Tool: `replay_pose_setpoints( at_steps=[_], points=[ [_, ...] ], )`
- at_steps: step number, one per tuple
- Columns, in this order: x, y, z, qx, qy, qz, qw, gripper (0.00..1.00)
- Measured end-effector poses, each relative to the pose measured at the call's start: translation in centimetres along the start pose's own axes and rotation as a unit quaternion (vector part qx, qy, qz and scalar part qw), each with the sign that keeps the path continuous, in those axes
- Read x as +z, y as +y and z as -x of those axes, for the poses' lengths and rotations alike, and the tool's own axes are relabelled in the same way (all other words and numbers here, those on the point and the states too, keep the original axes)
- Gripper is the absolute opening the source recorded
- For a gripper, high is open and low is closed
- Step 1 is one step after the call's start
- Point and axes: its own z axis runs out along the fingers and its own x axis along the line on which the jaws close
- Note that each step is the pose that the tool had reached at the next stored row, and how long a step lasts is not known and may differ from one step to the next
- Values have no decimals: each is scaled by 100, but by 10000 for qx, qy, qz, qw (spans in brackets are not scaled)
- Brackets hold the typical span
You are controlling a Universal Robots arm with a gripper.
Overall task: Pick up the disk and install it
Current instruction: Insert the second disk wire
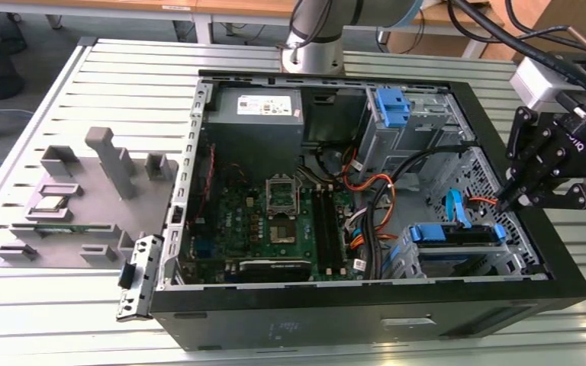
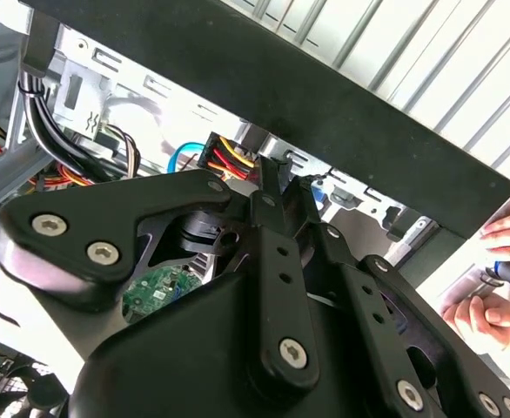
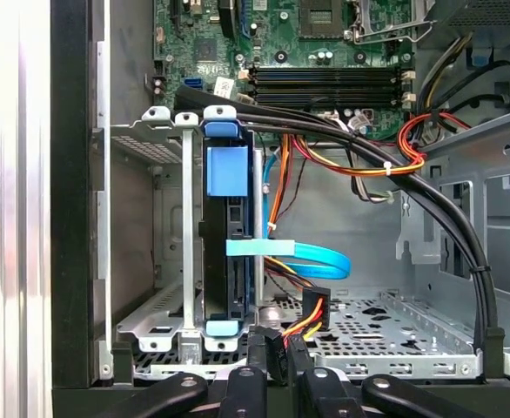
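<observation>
The disk stands on edge in the drive cage at the case's corner (apparently seated), and the gripper, fingers drawn narrow on a red-and-yellow cable, hangs just beside it, over the cables.

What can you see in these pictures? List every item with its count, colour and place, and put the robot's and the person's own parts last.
computer case: one, black, open on the slatted table.
disk: one, blue-framed, standing in the metal drive cage inside the case; also in the exterior view.
motherboard: one, green, on the case floor.
power supply: one, grey, in the case's far corner.
fixture: one, grey, on the table at the exterior view's left.
gripper: one, black, over the case edge near the disk.
hand: pale, beyond the case, in the second wrist view.
</observation>
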Motion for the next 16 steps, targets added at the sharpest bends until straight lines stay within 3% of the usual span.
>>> replay_pose_setpoints(
  at_steps=[7, 13, 16],
  points=[
    [1, 5, -1, 1, 1, 0, 10000, 24],
    [24, 96, -3, 0, 0, 0, 10000, 24],
    [23, 98, -3, 0, 4, 0, 10000, 24]
  ],
)
